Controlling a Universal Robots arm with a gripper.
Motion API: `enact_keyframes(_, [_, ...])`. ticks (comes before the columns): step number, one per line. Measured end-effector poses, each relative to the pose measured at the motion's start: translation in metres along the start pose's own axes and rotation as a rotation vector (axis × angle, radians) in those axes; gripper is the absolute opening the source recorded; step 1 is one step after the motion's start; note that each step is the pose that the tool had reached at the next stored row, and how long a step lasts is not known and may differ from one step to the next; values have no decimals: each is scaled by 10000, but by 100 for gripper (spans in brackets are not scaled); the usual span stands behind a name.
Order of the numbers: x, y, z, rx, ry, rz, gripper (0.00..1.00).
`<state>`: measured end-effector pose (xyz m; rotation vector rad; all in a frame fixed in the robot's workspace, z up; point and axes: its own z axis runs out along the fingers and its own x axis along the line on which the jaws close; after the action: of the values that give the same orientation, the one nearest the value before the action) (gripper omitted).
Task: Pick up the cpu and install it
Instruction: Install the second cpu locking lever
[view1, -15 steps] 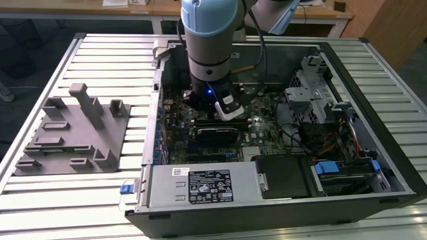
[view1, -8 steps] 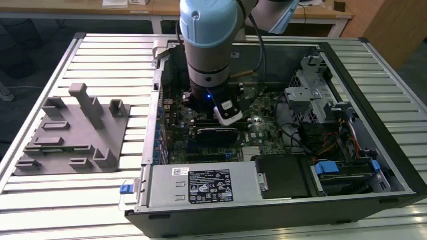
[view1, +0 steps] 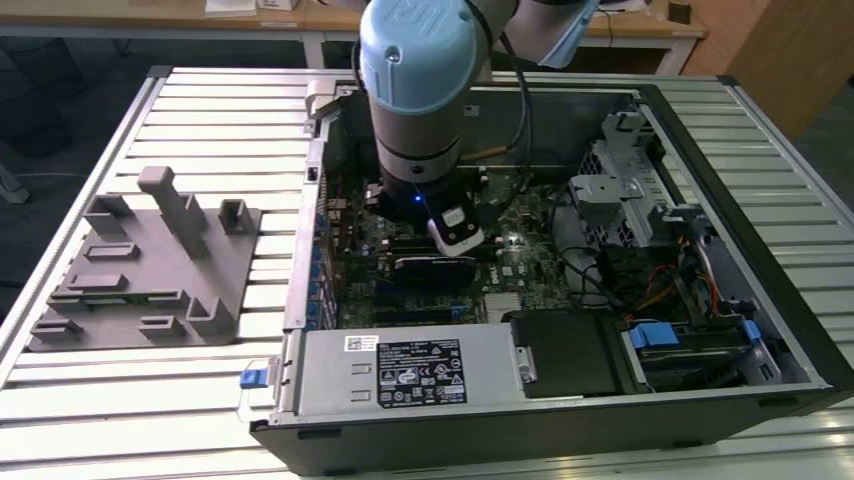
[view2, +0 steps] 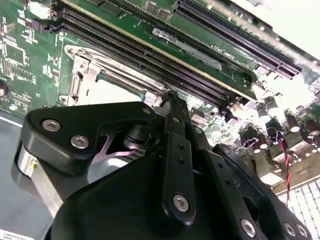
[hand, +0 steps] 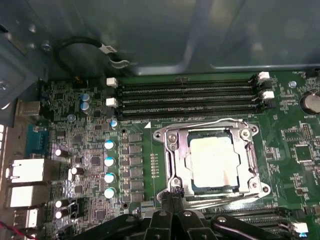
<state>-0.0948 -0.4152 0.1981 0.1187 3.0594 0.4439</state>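
First wrist view shows the cpu (hand: 214, 161) already seated in the motherboard socket (hand: 172, 150), frame closed over it. The tool (hand: 172, 194) is shut; installation looks essentially done.

One arm (view1: 416, 90) reaches into one open computer case (view1: 561, 400). One grey tray (view1: 140, 270) lies beside it. On the board: one cpu (hand: 214, 157) in one socket (hand: 170, 150), several memory slots (hand: 187, 99), seven blue-topped capacitors (hand: 109, 167).
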Motion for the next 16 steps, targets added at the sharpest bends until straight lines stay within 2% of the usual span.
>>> enact_keyframes(6, [6,-35,27,-65,4,5,11])
enact_keyframes(12, [42,-46,52,-249,14,12,11])
enact_keyframes(16, [48,-50,61,-331,21,20,11])
